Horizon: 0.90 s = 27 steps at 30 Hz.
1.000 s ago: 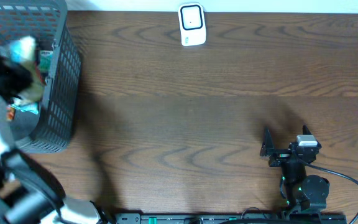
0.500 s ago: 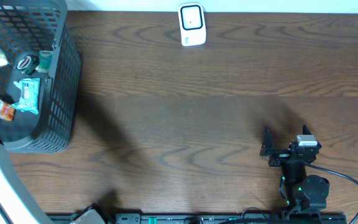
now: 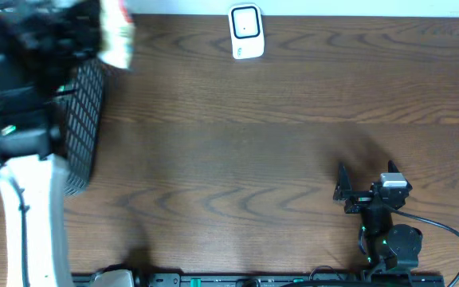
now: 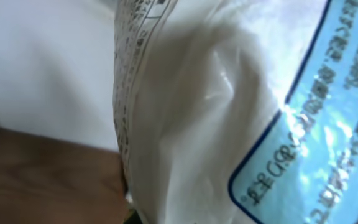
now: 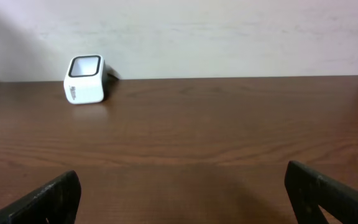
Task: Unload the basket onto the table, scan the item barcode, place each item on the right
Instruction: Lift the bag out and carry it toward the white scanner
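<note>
Dark wood-grain table (image 3: 253,159) beneath a crinkly, glossy plastic packet (image 4: 216,106).

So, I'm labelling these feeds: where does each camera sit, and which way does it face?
Overhead: above the table, looking straight down; shows basket, scanner, left arm, right arm.
Left wrist: on the left arm, close against the packet that the left gripper holds; no fingers show.
Right wrist: low over the table, facing across it to the scanner and wall; the open right gripper, its fingers at the bottom corners.
Shared: overhead and right wrist see the scanner; overhead and left wrist, the packet.
</note>
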{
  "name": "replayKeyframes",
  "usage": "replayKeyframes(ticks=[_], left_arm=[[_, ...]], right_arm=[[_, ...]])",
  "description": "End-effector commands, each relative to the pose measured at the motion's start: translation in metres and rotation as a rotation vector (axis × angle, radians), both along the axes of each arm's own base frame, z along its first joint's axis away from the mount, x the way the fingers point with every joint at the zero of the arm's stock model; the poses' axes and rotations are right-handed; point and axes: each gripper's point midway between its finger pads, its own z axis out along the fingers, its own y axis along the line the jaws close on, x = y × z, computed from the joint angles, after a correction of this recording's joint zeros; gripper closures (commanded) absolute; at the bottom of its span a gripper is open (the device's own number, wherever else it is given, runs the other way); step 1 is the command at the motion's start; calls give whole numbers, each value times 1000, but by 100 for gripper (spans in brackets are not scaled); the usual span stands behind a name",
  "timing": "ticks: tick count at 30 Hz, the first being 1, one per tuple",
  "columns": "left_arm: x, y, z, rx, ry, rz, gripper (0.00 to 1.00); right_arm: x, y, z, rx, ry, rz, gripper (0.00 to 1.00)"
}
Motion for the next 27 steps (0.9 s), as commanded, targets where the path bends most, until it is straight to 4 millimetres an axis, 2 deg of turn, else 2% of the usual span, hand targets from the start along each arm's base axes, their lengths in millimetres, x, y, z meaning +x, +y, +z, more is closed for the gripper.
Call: replayKeyframes(ticks=[1,4,8,11,13,17,19,20,23,27], left_arm=[[13,-47,-24,79,43,-81,93],[21,-77,-69,118,177,-95,93],[22,-111,-143,227,390,-70,93],[18,-133,-189,331,499,-54,93],[17,-145,-211,389,538,-46,92],[15,-164,-245,454,592,-23,92],[14,-169,-256,446,621,12,90],[14,-170,-261,440,635,37,75],[14,-170,-269,416,661,91,73],[17,-171,-267,403,649,94,52]], right_arm=[[0,-2,-1,10,1,-12,1],[0,-2,-1,10,1,-12,1],[0,-2,-1,10,1,-12,1],[0,-2,-1,10,1,-12,1],[0,-2,-1,10,1,-12,1],[0,-2,-1,10,1,-12,1],[0,-2,-1,10,1,-12,1],[0,-2,-1,10,1,-12,1],[0,-2,-1,10,1,-12,1],[0,-2,-1,10,1,-12,1]])
